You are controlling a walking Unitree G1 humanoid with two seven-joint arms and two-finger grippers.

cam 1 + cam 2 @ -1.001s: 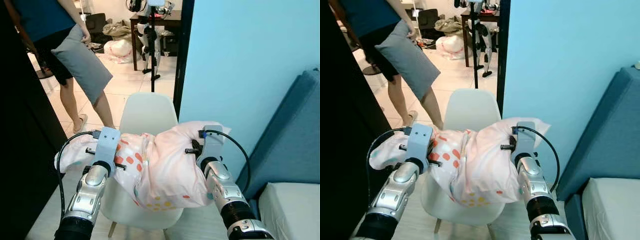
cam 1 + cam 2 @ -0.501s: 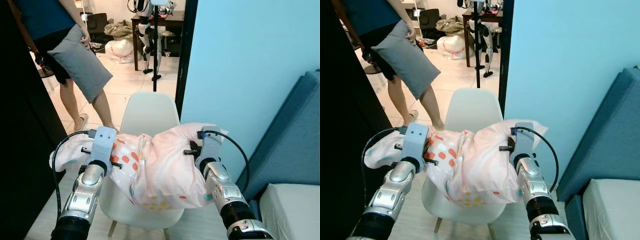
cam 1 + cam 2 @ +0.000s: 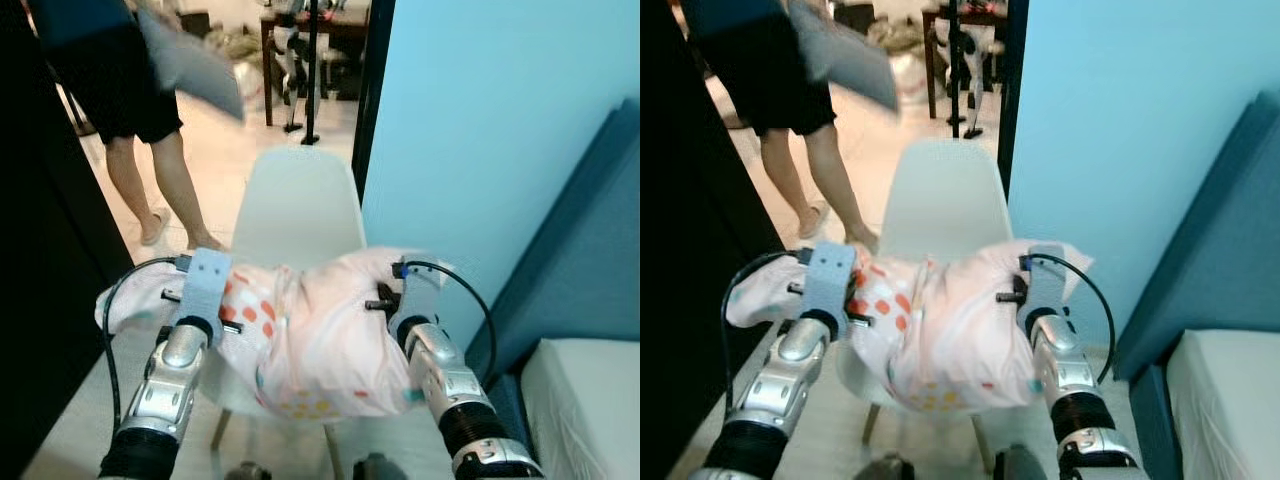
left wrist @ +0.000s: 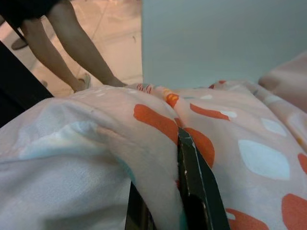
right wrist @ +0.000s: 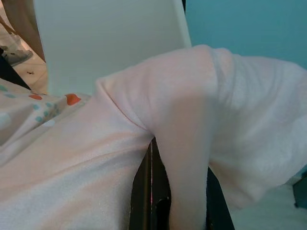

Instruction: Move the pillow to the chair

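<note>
A pale pink pillow (image 3: 320,330) with orange and blue spots hangs between my two arms, above the seat of a white plastic chair (image 3: 298,205). My left gripper (image 3: 232,318) is shut on the pillow's left part; its black fingers (image 4: 194,177) pinch a fold of cloth. My right gripper (image 3: 378,302) is shut on the pillow's right end, with cloth (image 5: 187,143) draped over its fingers. The chair's seat is mostly hidden under the pillow.
A person (image 3: 120,90) holding a grey pillow (image 3: 195,60) stands beyond the chair on the tiled floor. A light blue wall (image 3: 480,130) is at the right, a blue sofa (image 3: 580,260) further right, a dark panel (image 3: 40,260) at the left. A tripod and table stand behind.
The view has tilted downward and come closer to the chair. The pillow stays held by both grippers. The person has raised the grey pillow and shifted.
</note>
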